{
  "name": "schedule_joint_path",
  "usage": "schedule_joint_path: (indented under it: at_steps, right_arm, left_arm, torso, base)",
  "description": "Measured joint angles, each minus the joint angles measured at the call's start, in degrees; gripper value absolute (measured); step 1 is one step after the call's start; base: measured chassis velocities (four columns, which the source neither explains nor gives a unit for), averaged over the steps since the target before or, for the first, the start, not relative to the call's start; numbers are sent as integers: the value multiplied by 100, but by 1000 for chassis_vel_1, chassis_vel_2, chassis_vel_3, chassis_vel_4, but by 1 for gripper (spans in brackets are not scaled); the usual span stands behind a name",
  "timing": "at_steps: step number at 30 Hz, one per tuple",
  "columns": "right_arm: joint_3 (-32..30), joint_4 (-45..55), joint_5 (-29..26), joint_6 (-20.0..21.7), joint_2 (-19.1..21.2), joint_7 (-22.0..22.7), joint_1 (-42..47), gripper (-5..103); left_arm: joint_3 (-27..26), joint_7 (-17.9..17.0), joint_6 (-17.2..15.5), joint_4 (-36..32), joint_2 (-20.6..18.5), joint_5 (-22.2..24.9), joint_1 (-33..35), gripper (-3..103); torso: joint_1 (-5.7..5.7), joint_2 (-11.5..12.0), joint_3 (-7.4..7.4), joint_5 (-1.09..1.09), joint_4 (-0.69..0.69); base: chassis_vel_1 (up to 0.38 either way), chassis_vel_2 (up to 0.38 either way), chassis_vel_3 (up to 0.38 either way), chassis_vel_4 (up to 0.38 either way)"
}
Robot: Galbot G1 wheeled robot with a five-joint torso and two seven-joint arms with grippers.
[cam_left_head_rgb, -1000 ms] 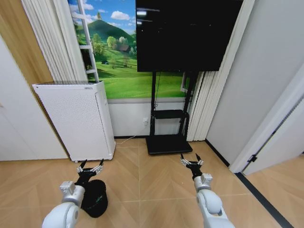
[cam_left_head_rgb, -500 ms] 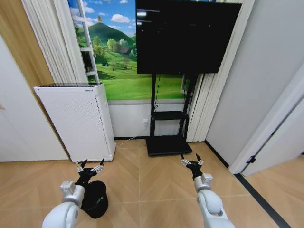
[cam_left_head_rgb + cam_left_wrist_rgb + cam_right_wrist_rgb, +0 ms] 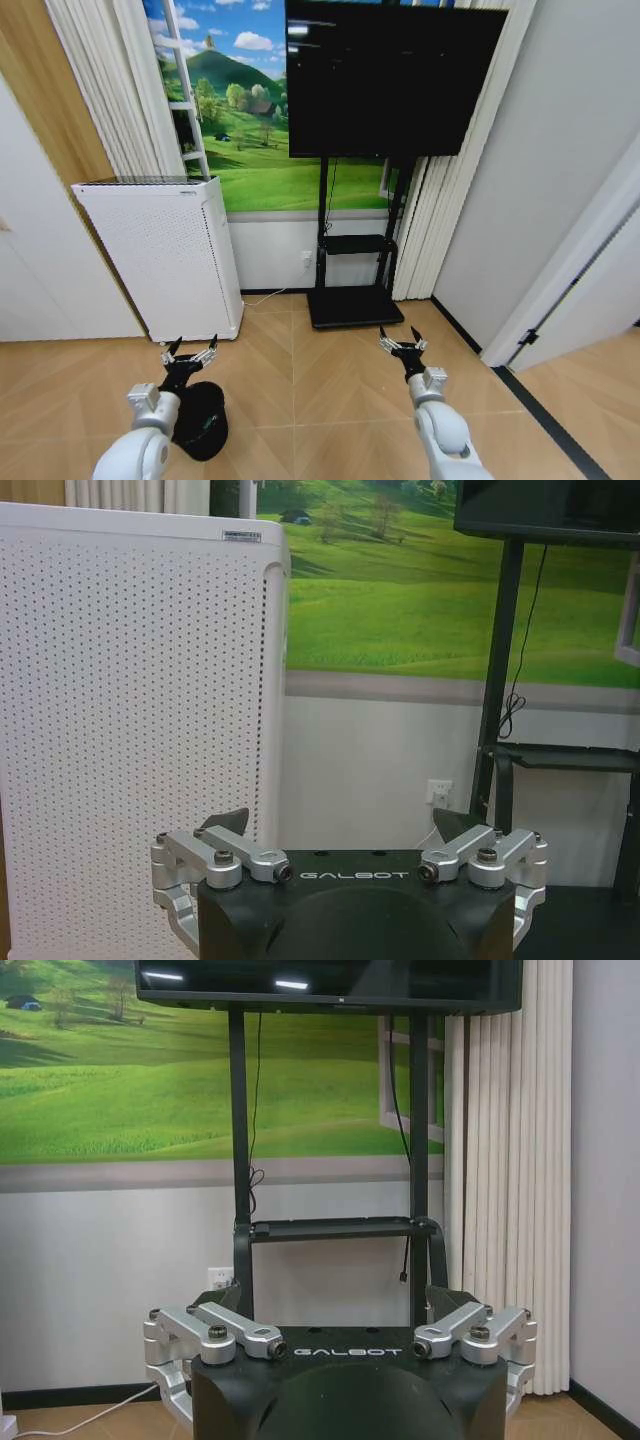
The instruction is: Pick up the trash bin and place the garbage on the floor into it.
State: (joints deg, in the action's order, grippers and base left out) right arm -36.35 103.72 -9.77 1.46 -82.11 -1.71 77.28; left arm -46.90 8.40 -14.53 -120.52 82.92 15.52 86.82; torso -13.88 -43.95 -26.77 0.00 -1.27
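From the head camera, the trash bin (image 3: 201, 420) lies on its side on the floor (image 3: 320, 390), low on the robot's left, just in front of the tall white perforated appliance (image 3: 165, 255) that stands against the wall. The left gripper (image 3: 190, 352) is held out above the bin's far end with its fingers spread and nothing between them; its arm covers part of the bin's left side. The right gripper (image 3: 402, 342) is held out over bare parquet on the robot's right, well apart from the bin, fingers likewise spread and empty. Ahead of it a black TV stand (image 3: 355, 290) carries a large dark screen (image 3: 390, 70), and a black strip (image 3: 545, 415) edges the floor at far right. In the left wrist view, the left gripper (image 3: 350, 835) points at the appliance (image 3: 130, 730) and the white wall beside it, its two fingertips set wide apart. In the right wrist view, the right gripper (image 3: 340, 1310) faces the TV stand (image 3: 330, 1225) and pleated curtain (image 3: 505, 1160), its fingertips also wide apart and holding nothing.
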Motion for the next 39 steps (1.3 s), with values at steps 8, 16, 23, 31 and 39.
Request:
schedule_joint_path:
  at_steps: [8,16,23,31,39]
  right_arm:
    - [-25,18,-3,-17,32,0,45,100]
    - [-28,-4,-14,-137,65,-23,79,100]
    - [-5,-68,-38,-197,93,-36,78,100]
    - [16,-144,-101,-237,122,-55,46,100]
    - [49,-325,-125,-349,129,-78,5,100]
  left_arm:
    - [20,-32,-35,-129,-3,6,11,100]
    - [14,-30,-58,-159,56,-13,92,100]
    - [13,-29,-53,-179,107,-68,111,100]
    - [22,-31,-53,-187,145,-129,137,100]
    - [40,-49,-53,-134,166,-172,121,100]
  torso:
    - [6,15,9,0,0]
    - [13,28,15,0,0]
    - [16,36,19,0,0]
    - [21,39,24,-1,0]
    - [20,45,24,2,-1]
  base:
    - [53,-52,-81,65]
    - [206,-203,-212,218]
    - [275,-281,-271,274]
    - [342,-342,-349,343]
    - [369,-358,-376,365]
